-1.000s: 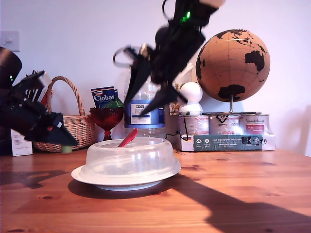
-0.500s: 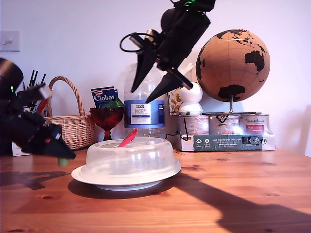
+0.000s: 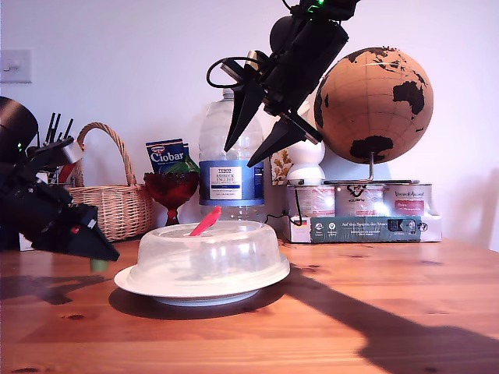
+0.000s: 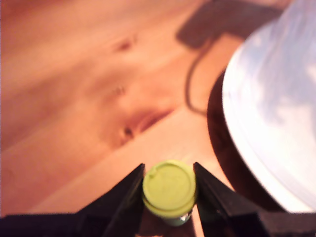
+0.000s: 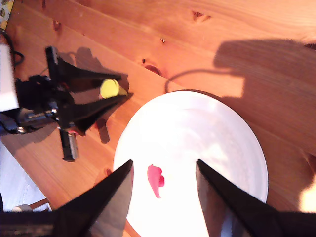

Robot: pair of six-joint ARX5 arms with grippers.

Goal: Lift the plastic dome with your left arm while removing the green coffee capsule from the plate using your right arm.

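Observation:
The plastic dome [image 3: 207,257] with its red tab [image 3: 206,220] rests on the plate [image 3: 132,282] at the table's middle. High above it, in front of the bottle, my second gripper [image 3: 240,156] hangs open and empty; its wrist view looks down on the dome [image 5: 197,148] and tab [image 5: 155,180]. At the exterior view's left, my first gripper [image 3: 97,249] is shut on the green coffee capsule [image 3: 99,265], low over the wood beside the plate. The capsule [image 4: 169,187] sits squeezed between the jaws. I cannot tell whether it touches the table.
Behind the plate stand a large water bottle [image 3: 230,179], a red goblet [image 3: 171,191], a wicker basket [image 3: 117,202] and a blue box [image 3: 166,156]. A cork globe [image 3: 374,105] on tins and a box occupies the exterior view's back right.
My second gripper has risen away from the dome and shifted toward the exterior view's right. My first gripper has lowered the capsule toward the table.

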